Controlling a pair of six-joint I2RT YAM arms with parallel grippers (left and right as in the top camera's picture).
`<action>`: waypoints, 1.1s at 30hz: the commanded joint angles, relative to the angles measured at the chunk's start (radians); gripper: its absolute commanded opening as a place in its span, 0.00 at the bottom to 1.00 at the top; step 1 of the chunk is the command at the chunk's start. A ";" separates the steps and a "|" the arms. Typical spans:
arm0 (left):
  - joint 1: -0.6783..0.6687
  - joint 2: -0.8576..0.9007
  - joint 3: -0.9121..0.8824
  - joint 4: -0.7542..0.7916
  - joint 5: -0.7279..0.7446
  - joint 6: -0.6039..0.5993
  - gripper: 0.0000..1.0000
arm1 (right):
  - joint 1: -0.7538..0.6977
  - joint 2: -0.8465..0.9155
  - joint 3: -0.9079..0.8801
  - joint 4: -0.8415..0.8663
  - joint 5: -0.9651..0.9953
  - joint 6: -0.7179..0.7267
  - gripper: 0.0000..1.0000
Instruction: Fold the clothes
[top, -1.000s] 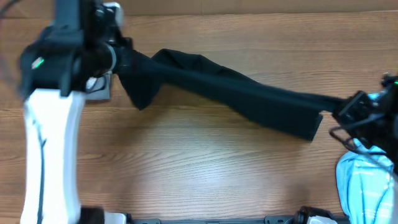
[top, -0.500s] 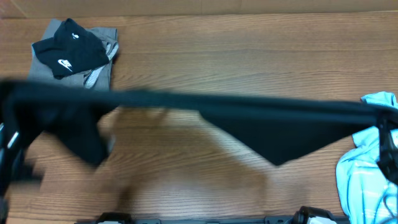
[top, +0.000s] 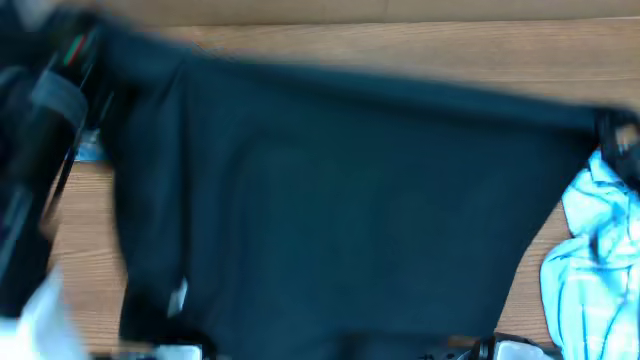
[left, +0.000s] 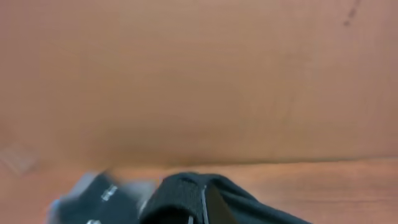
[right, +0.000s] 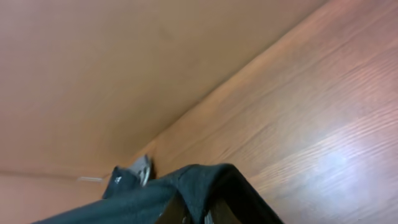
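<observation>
Worktop (top: 400, 45) of brown wood, plain tan wall (left: 186, 74) behind. Black T-shirt (top: 340, 210) held spread wide above it, top corners clamped in the closed left hand (top: 85, 55) and right hand (top: 617, 133). Pale blue cloth (top: 590, 260) lies right.

Smeared by motion overhead: T-shirt (top: 340, 200), covering most of table (top: 400, 40); lower part cut off at bottom edge. Buried under cloth in both wrist views: left gripper (left: 200, 214), right gripper (right: 196, 214).
</observation>
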 joint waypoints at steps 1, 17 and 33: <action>0.019 0.161 -0.004 0.144 0.284 0.076 0.04 | -0.010 0.137 -0.004 0.111 0.072 -0.031 0.04; 0.076 0.215 0.239 0.072 0.314 0.043 0.04 | -0.164 0.168 0.033 0.185 -0.047 -0.130 0.04; 0.076 0.516 0.199 -0.530 0.124 0.055 0.04 | -0.124 0.342 -0.385 -0.073 -0.036 -0.262 0.04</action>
